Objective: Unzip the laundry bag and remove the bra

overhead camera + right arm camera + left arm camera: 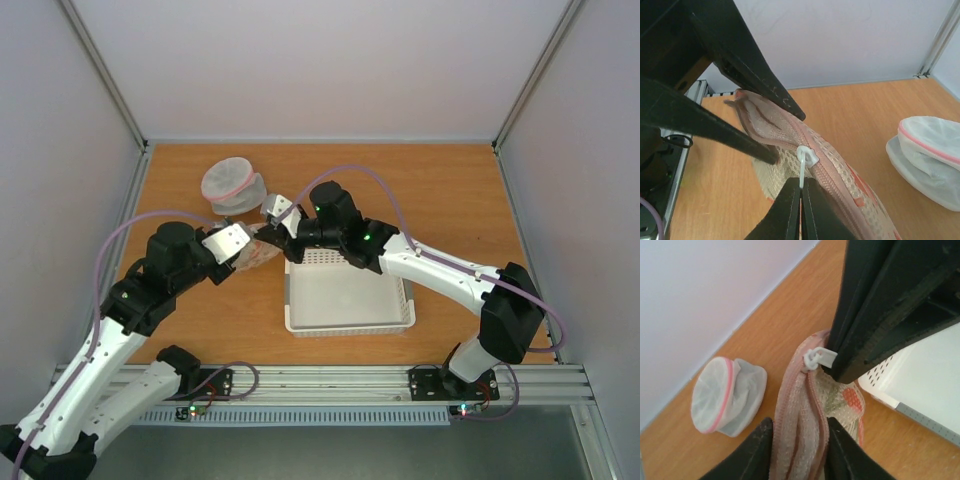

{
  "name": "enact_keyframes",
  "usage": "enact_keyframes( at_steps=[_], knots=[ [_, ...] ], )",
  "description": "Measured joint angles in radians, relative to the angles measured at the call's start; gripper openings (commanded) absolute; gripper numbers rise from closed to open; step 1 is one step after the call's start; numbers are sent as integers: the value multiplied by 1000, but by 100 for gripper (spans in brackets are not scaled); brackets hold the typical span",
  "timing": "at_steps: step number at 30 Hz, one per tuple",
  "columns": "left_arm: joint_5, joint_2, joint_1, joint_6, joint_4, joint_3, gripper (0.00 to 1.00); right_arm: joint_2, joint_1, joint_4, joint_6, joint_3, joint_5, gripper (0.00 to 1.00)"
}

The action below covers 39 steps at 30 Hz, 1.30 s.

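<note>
Unzipping in hand: left gripper (pixel 799 442) clamps the laundry bag (pixel 800 405), just left of the white basket (pixel 350 328); right gripper (pixel 801 185) pinches its zipper pull (pixel 805 157), which should next be drawn along the closed track.

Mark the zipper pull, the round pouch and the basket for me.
zipper pull (pixel 807 156): right wrist view, white slider
pouch (pixel 725 392): left wrist view, pink rim
basket (pixel 349 327): top view, near wall
</note>
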Motion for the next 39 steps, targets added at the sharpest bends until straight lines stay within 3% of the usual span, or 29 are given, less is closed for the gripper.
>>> enact_keyframes(
  at_steps=[3, 17, 28, 33, 39],
  knots=[
    [-2, 2, 0, 13, -3, 0, 1, 0, 0, -10, -21, 0, 0, 1],
    [3, -45, 0, 188, 9, -56, 1, 0, -91, -26, -39, -58, -53, 1],
    [37, -71, 0, 159, 11, -61, 1, 0, -188, -22, -35, -119, -109, 1],
    [20, -72, 3, 97, 11, -64, 46, 3, -187, -24, -20, -116, -111, 1],
    [-6, -77, 10, 75, 4, -89, 77, 6, -140, -51, -10, -70, -73, 1]
  ],
)
